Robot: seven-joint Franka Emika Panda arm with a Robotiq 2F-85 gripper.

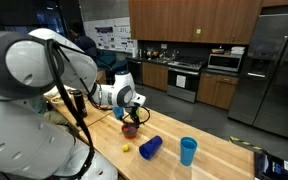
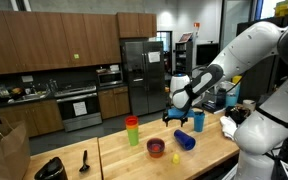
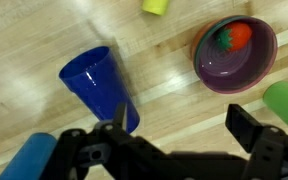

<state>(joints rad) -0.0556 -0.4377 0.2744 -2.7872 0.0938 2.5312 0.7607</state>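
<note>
My gripper (image 3: 184,128) hangs open over the wooden table (image 3: 174,70), with only bare wood between its fingers. A dark blue cup (image 3: 99,85) lies on its side just beside the left finger (image 3: 120,112). A purple bowl (image 3: 234,55) with a red strawberry-like item (image 3: 234,35) in it sits beyond the right finger. In both exterior views the gripper (image 1: 132,108) (image 2: 180,116) hovers above the bowl (image 1: 130,129) (image 2: 156,148) and the lying blue cup (image 1: 150,147) (image 2: 184,140).
A light blue cup (image 1: 188,151) (image 2: 198,120) stands upright nearby. A green cup (image 2: 132,130) (image 3: 284,100) stands by the bowl. A small yellow item (image 1: 126,148) (image 3: 156,6) lies on the wood. A paper bag (image 2: 4,150) and black objects (image 2: 49,168) sit at one table end.
</note>
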